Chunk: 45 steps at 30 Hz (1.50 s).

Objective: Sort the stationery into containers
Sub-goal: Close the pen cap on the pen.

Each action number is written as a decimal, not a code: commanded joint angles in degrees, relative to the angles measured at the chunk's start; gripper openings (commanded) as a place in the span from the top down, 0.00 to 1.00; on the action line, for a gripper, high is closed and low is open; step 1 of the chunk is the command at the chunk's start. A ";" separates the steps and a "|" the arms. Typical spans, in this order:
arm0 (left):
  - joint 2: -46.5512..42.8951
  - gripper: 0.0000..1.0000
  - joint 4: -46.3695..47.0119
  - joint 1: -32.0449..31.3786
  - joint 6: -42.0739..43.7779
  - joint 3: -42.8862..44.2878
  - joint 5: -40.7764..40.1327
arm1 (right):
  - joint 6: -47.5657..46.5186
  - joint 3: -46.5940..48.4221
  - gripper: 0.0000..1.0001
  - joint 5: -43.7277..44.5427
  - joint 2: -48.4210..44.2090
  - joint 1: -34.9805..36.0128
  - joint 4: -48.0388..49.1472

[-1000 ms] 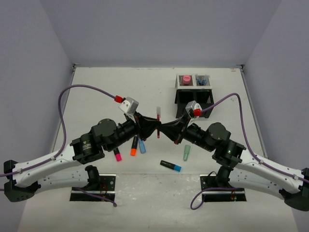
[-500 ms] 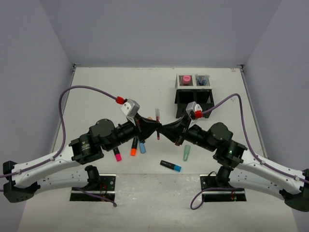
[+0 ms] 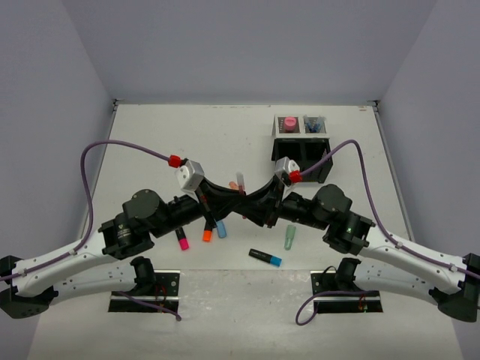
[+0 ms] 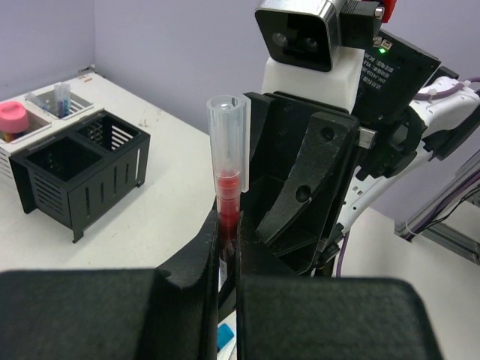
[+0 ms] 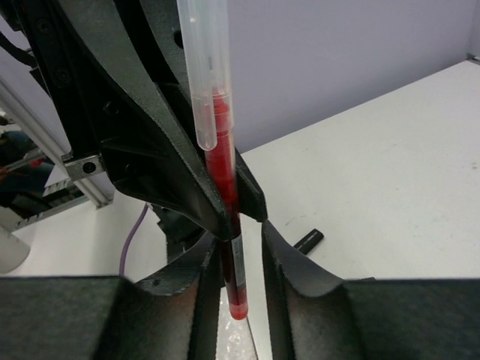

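Evidently the left end effector (image 4: 227,234) is clamped on the clear-capped red pen (image 4: 227,142) in front of the mesh organizer (image 4: 75,161); the right end effector (image 5: 238,238) straddles it, fingers (image 5: 289,264) slightly apart.

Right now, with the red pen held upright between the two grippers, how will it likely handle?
The red pen looks thin and round, so it would probably roll once laid flat. It stands straight in the left gripper, so likely stiff. Its smooth clear cap might slip if pinched.
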 commanded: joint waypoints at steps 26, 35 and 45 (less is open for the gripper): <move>-2.38 0.34 5.48 -0.30 7.25 8.51 5.75 | -3.47 2.57 1.00 -21.20 1.09 -0.20 -0.49; 0.86 0.53 6.34 -0.24 6.58 9.65 17.72 | -3.86 3.87 1.00 -24.33 0.84 -0.14 -1.26; 1.45 0.70 7.36 -0.21 6.00 7.85 20.02 | -3.84 3.96 1.00 -23.95 -0.42 -0.17 -1.55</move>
